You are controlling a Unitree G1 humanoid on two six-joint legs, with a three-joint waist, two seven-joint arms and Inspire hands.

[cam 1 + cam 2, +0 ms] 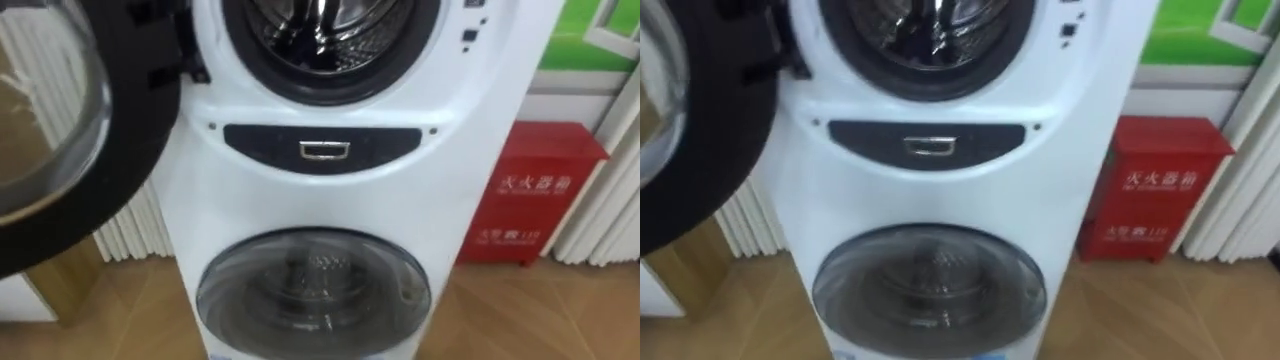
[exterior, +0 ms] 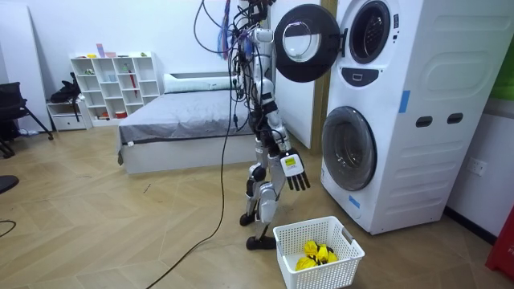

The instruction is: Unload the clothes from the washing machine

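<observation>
Robot's facing the tall white stacked washing machine (image 1: pixel 420 170), upper steel drum (image 1: pixel 318 30) open at 12 o'clock, black-rimmed glass door (image 1: pixel 60 130) swung out at 9. Can't make out clothes in there; the only fabric I see is a yellow bundle (image 2: pixel 315 254) in the white plastic basket (image 2: pixel 283 235) by its feet. I'd guess light, floppy stuff, so grab a fistful anywhere. Right hand (image 2: pixel 295 172) hangs low, fingers spread, holding nothing
</observation>
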